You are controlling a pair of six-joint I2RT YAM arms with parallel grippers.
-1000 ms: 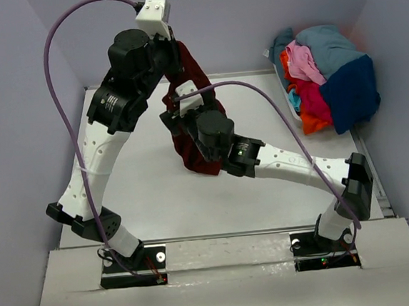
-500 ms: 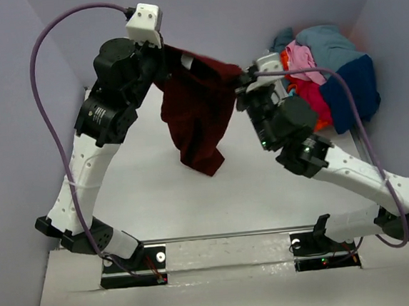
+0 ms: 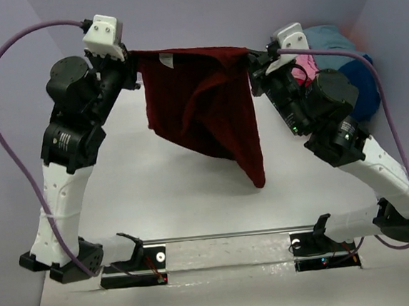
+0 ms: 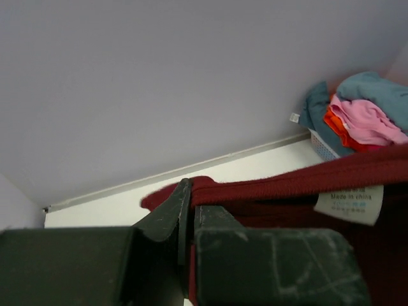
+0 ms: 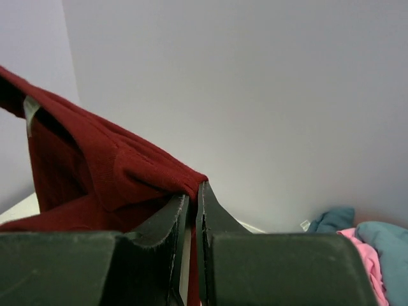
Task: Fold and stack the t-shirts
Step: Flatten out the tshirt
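Observation:
A dark maroon t-shirt point(image 3: 204, 103) hangs in the air above the table, stretched between both arms. My left gripper point(image 3: 130, 59) is shut on its top left edge; in the left wrist view the gripper point(image 4: 189, 191) pinches the maroon hem, with a white label point(image 4: 349, 204) to the right. My right gripper point(image 3: 250, 56) is shut on the top right edge, and in the right wrist view the gripper point(image 5: 196, 190) clamps the cloth point(image 5: 95, 166). The shirt's lower corner point(image 3: 257, 177) dangles lowest on the right.
A pile of pink, teal-blue, navy and red t-shirts point(image 3: 326, 71) lies at the back right, partly behind the right arm; it also shows as a pile point(image 4: 363, 118) in the left wrist view. White table surface point(image 3: 165, 192) lies below the hanging shirt. Purple-grey walls enclose the back and sides.
The right gripper closed on the maroon shirt and both arms moved apart, pulling it from a bunched hang into a wide stretched sheet.

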